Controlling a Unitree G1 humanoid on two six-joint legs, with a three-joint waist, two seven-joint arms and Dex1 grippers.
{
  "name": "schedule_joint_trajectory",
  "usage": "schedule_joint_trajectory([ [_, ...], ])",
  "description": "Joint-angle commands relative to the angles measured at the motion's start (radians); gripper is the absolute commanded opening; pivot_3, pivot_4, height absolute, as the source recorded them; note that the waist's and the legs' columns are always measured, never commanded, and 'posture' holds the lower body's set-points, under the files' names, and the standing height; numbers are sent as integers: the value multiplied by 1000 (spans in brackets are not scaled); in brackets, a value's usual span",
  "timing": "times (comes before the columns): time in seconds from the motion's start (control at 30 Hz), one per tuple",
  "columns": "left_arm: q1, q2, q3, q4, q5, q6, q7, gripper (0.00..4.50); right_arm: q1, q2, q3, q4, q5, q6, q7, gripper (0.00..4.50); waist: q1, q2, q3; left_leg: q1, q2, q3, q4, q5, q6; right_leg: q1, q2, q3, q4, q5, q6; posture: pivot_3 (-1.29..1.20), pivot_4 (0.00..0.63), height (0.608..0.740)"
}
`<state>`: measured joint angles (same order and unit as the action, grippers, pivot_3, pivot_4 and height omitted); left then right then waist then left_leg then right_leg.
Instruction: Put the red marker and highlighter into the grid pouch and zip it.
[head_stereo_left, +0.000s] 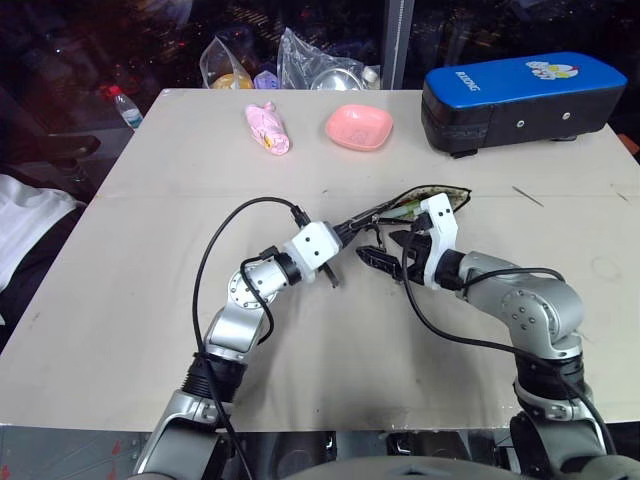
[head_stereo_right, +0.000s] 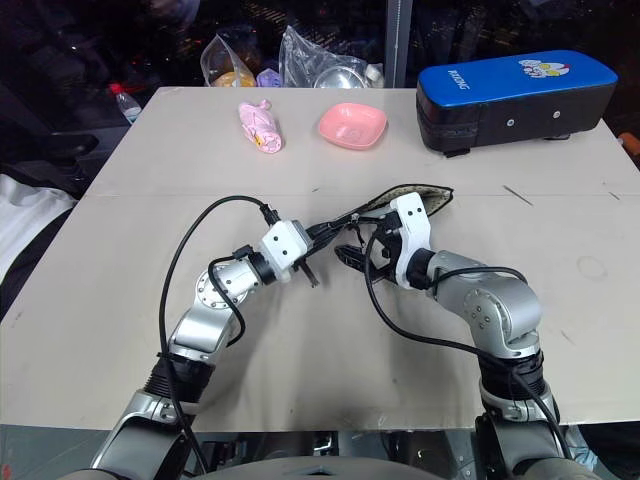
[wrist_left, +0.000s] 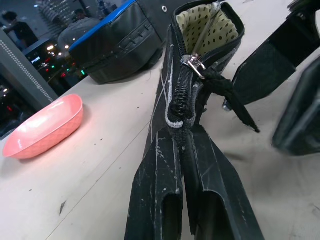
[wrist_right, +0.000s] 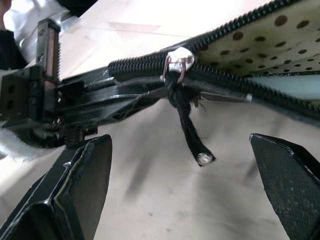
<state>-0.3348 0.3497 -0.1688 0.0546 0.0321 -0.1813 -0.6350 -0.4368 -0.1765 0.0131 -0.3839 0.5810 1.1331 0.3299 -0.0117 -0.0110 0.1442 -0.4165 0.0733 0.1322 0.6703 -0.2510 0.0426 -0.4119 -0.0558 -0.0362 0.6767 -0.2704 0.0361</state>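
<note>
The grid pouch is held up a little over the middle of the desk, and its mouth shows the tan dotted lining. The left hand is closed tight on the closed end of the pouch, just at the end of the zipper. The right hand stands wide and holds nothing; its two fingers are on both sides of the black zipper pull, which hangs down from the silver slider.

I think the step now is the zipping. A pale green shape is inside the opening in the right wrist view, perhaps the highlighter; the red marker I cannot make out.

To do it well, the right hand should close on the cord near the slider, not on its loose tip. Then it should draw along the line of the teeth, away from the left hand, while the left hand keeps the fabric tight so that the pouch does not fold.
</note>
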Motion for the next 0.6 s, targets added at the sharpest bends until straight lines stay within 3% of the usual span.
schedule_joint_trajectory([
  [0.03, 6, -1, -5, -56, 0, -3, 11, 0, -35, 22, -18, -13, 18, -18, -15, 4443, 0, 0, 0, 0, 0, 0, 0, 0, 0, 0, 0, 0, 0, 0, 0, 0, 150, 740],
  [0.13, 15, -2, -11, -62, 9, -7, 13, 0, -50, 58, -47, 5, 36, -15, -35, 3754, -1, 0, 0, 0, 0, 0, 0, 0, 0, 0, 0, 0, 0, 0, 0, 0, 150, 740],
  [0.37, 15, -2, -12, -56, 12, -10, 18, 0, -54, 71, -67, 23, 35, -19, -64, 302, -1, 0, 0, 0, 0, 0, 0, 0, 0, 0, 0, 0, 0, 0, 0, 0, 150, 740],
  [0.4, 14, -2, -12, -55, 12, -10, 18, 0, -53, 70, -68, 24, 35, -20, -66, 78, -1, 0, 0, 0, 0, 0, 0, 0, 0, 0, 0, 0, 0, 0, 0, 0, 150, 740],
  [0.6, 7, 4, -9, -40, 8, -16, 17, 0, -40, 38, -77, 20, 26, -23, -67, 78, -1, 0, 0, 0, 0, 0, 0, 0, 0, 0, 0, 0, 0, 0, 0, 0, 150, 740],
])
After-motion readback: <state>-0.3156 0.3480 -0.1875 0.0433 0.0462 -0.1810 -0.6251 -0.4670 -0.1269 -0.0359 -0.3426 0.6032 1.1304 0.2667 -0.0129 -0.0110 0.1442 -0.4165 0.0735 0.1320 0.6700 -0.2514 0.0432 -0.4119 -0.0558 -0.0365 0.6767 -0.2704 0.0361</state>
